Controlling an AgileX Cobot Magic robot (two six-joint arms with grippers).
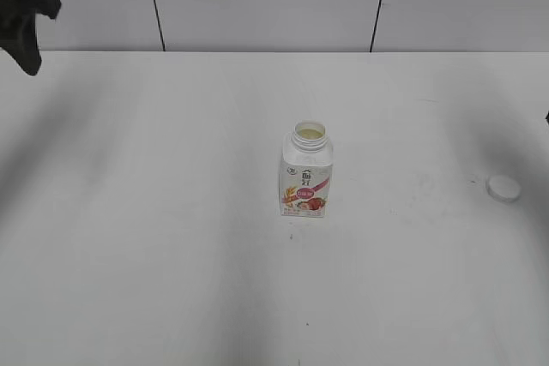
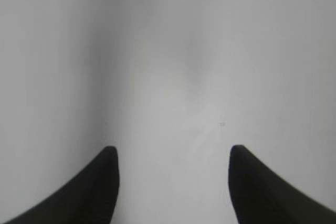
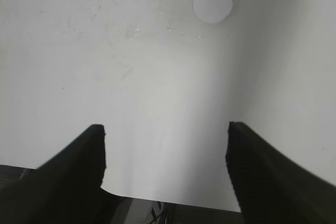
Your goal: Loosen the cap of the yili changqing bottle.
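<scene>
On the exterior view, yili changqing bottle (image 1: 305,172) stands upright near the middle of the white surface (image 1: 171,255), label facing the camera. Neck is open, pale liquid visible inside. Cap (image 1: 503,188) is off the bottle, lying flat on the surface well to the right, near the frame edge. Left arm shows only as a dark shape (image 1: 26,15) in the top-left corner, well away from the bottle; claw state not readable from here. Right arm barely shows, just a dark sliver at the right edge. White panelled wall (image 1: 266,2) behind the surface.

Left wrist view: left claw (image 2: 173,182) is spread, two dark fingertips (image 2: 100,182) wide apart with nothing between them. Background is a blurred pale surface. Neither bottle nor cap is in this frame.

Right wrist view: right claw (image 3: 165,166) is also spread, fingers (image 3: 84,166) wide apart and holding nothing. Cap (image 3: 212,2) lies flat on the surface (image 3: 131,66) near the top of the frame, slightly right of centre, well apart from the fingertips. Surface edge shows at the bottom of the frame, between the fingers. Bottle is not in this view.
</scene>
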